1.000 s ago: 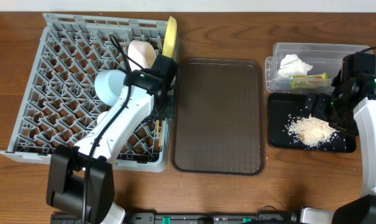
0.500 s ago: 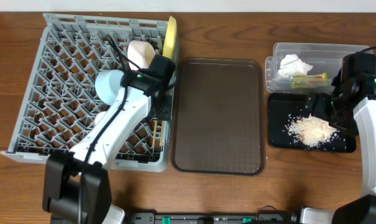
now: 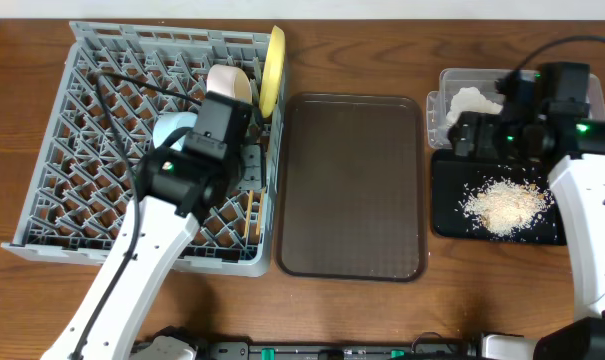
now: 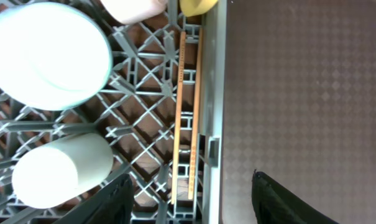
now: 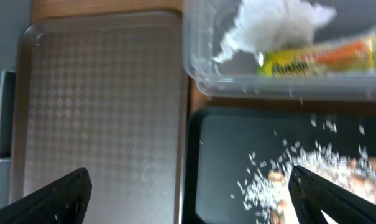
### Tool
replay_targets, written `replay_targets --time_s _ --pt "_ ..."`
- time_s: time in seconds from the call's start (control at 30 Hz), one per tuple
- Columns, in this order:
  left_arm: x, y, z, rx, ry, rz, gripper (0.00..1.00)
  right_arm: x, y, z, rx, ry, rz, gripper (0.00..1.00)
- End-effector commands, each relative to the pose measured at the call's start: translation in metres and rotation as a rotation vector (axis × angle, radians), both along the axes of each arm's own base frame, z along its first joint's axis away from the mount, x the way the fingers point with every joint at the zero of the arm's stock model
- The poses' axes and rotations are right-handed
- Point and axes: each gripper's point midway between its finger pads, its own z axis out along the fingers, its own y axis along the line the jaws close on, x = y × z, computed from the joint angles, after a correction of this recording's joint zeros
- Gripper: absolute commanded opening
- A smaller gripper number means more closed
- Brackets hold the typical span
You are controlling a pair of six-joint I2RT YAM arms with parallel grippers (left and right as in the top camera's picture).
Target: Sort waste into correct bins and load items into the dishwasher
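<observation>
The grey dishwasher rack (image 3: pixel 92 150) holds the yellow plate (image 3: pixel 273 68) on edge, a light blue bowl (image 4: pixel 48 53), a cream bowl (image 3: pixel 227 85) and a white cup (image 4: pixel 63 168). The chopsticks (image 4: pixel 188 118) lie flat along the rack's right edge. My left gripper (image 4: pixel 191 199) hangs open above their near end, touching nothing. The clear tub (image 3: pixel 502 72) holds the tissue (image 5: pixel 281 25) and the wrapper (image 5: pixel 324 56). Rice scraps (image 3: pixel 502 205) lie in the black tray (image 3: pixel 447 200). My right gripper (image 5: pixel 200 199) is open and empty over that tray's left rim.
A brown serving tray (image 3: pixel 352 185) lies between the rack and the two bins. The rack sits at the table's left side, and the bins stand close together at the right. The left arm crosses the rack's lower right part.
The left gripper opened, let go of the chopsticks into the rack and rose. The right arm moved from over the rice towards the gap between the tub and the brown tray.
</observation>
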Motion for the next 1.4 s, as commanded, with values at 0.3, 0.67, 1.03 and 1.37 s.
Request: replay_targets --time_s 0.3,0.67,1.03,1.37 --pt "-0.026 0.041 0.023 0.006 -0.031 0.099 0.70 -0.020 0.005 -0.004 -0.070 0.046 -0.033 0.99" --pt "-0.086 0.063 0.056 -0.026 -0.364 0.054 0.80 -0.091 -0.004 0.021 -0.092 -0.226 -0.090 0.99" --pt "-0.116 0.083 0.066 -0.043 -0.508 0.121 0.90 -0.146 -0.014 0.060 -0.127 -0.447 -0.140 0.99" --pt "-0.118 0.083 0.063 -0.038 -0.496 0.120 0.91 -0.153 -0.014 0.055 -0.129 -0.420 -0.139 0.99"
